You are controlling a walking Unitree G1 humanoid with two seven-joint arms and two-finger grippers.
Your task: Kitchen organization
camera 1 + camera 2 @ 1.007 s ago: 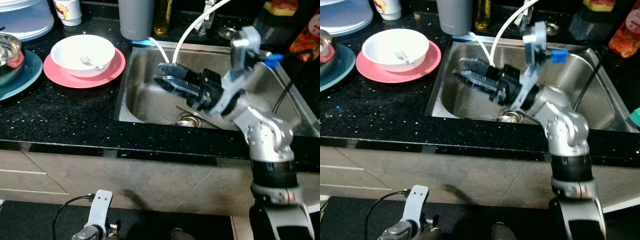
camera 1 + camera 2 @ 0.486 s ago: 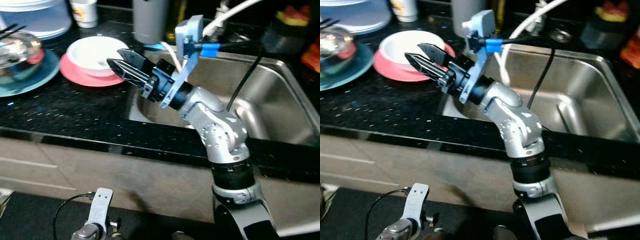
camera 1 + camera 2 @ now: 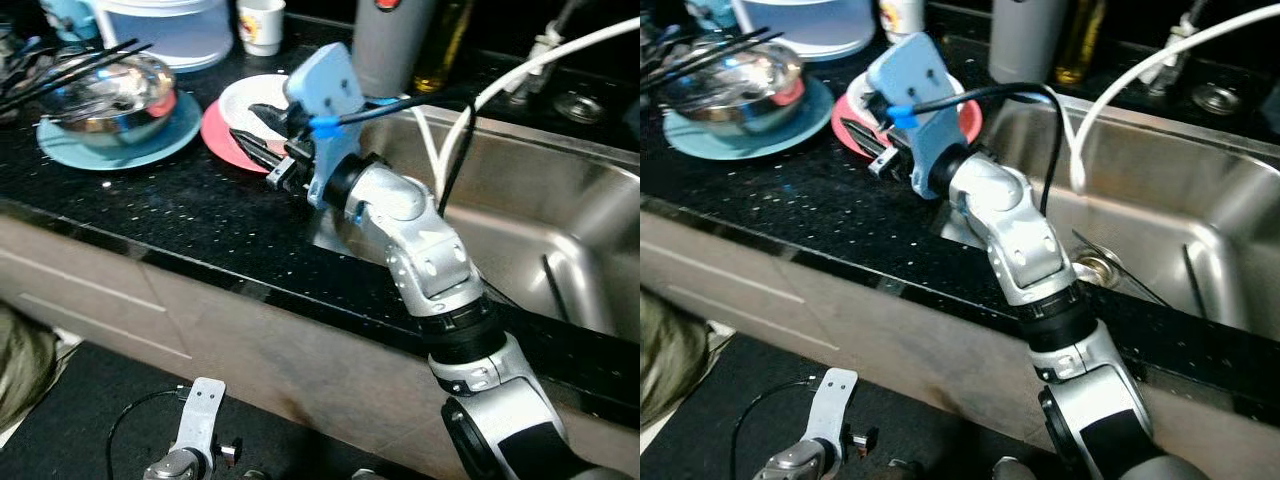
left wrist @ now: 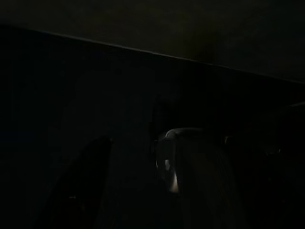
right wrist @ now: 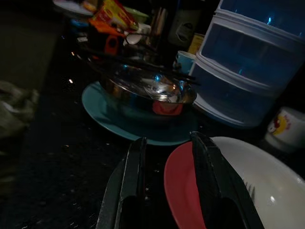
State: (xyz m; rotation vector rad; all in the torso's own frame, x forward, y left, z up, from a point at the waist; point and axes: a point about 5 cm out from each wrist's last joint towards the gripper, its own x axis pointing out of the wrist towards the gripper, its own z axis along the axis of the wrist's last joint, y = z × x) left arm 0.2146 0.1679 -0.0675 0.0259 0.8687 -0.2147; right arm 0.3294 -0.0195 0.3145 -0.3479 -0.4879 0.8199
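1. Two sections to the black counter (image 3: 170,215): dishes at the upper left of the head views, steel sink (image 3: 520,200) at the right.
2. Right arm reaches from lower right up to frame centre, its blue wrist camera housing (image 3: 325,90) on top. Left arm hangs idle low in the frame, wrist view too dark to read.
3. Teal plate (image 3: 165,140) holds a steel bowl (image 3: 105,90) with chopsticks (image 3: 85,60) across it, upper left.
4. Pink plate (image 3: 222,135) with a white bowl (image 3: 245,95) on it sits just right of the teal plate.
5. Right gripper (image 5: 167,191) is at the pink plate's near rim, fingers (image 5: 131,181) parted a moderate gap, holding nothing.
6. Key relation: in the right wrist view the pink rim lies in the gap between the fingers, white bowl beyond. Right arm is the near one. My guess: close on the rim or push further in.
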